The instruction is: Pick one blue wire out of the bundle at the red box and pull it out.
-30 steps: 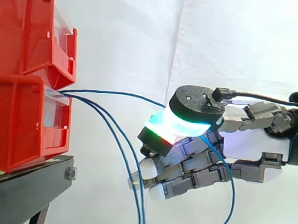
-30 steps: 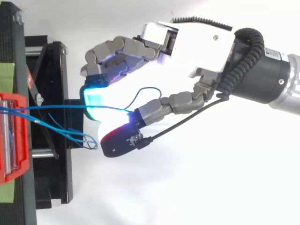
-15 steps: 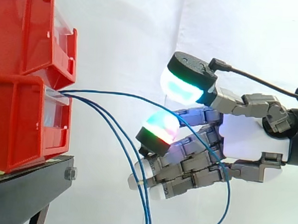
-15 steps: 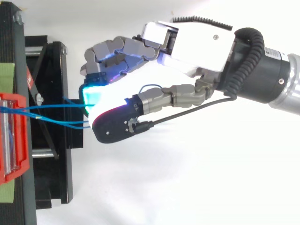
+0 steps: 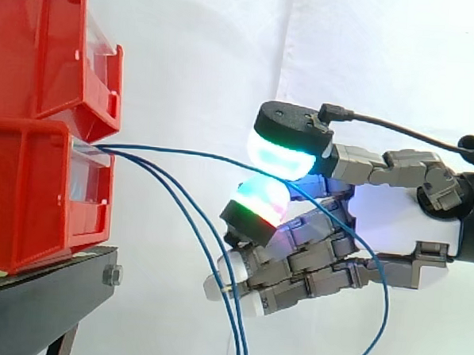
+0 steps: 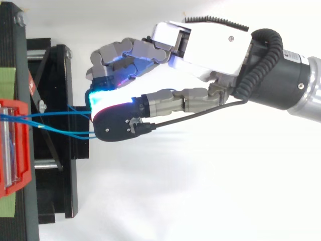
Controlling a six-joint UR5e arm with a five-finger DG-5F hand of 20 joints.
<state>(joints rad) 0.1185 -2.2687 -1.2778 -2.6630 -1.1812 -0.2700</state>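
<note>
Now that its thumb has dropped back after lifting, hand (image 5: pixel 393 225) again pinches the top blue wire (image 5: pixel 183 150) beside red box (image 5: pixel 29 190); apparently ready for pulling.

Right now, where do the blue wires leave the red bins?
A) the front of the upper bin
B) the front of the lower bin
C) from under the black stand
B: the blue wires all meet at the front lip of the lower red bin, just under the upper red bin.
</note>
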